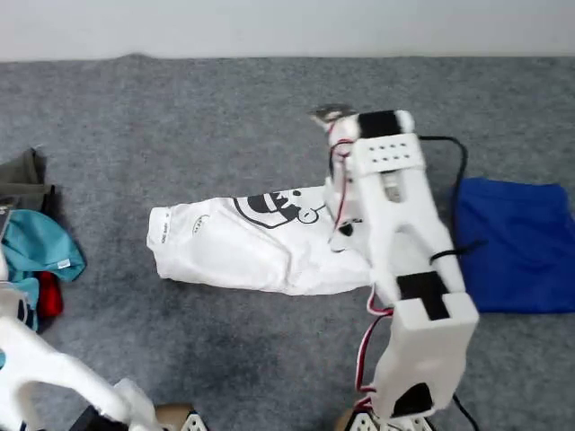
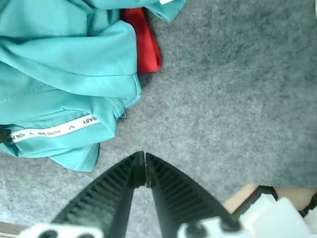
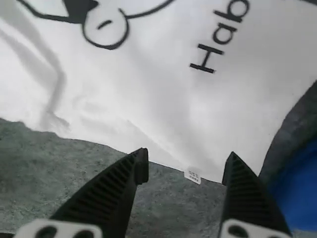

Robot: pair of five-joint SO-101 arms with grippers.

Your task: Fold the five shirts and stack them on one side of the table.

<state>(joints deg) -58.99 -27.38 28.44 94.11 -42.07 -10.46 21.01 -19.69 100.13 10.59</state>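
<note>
Near the centre of the gray table (image 1: 269, 108): a white shirt (image 1: 260, 242) with a black cartoon print, bunched into a long roll running from 9 to 3 o'clock, not yet folded flat. At 3 o'clock, well apart from the pile and just beside the roll's end: a blue shirt (image 1: 517, 242), lying flat as a neat rectangle. At 9 o'clock, by the table edge: a loose heap with a dark olive shirt (image 1: 22, 175) toward 12, a teal shirt (image 1: 36, 242) below it, and a red shirt (image 1: 49, 296) peeking from under the teal one. From 6 o'clock, reaching over the white roll's 3 o'clock end: the right arm (image 1: 404, 251). For the right gripper (image 3: 188, 161): released, fingers spread wide, nothing between them, poised over bare table right at the white shirt's edge, a small tag (image 3: 192, 174) in the gap; cannot tell whether any cloth is touched. For the left gripper (image 2: 144, 158): clenched tip to tip, grasping nothing, over bare table just beside the teal shirt's hem and its white label strip (image 2: 54, 130).
</note>
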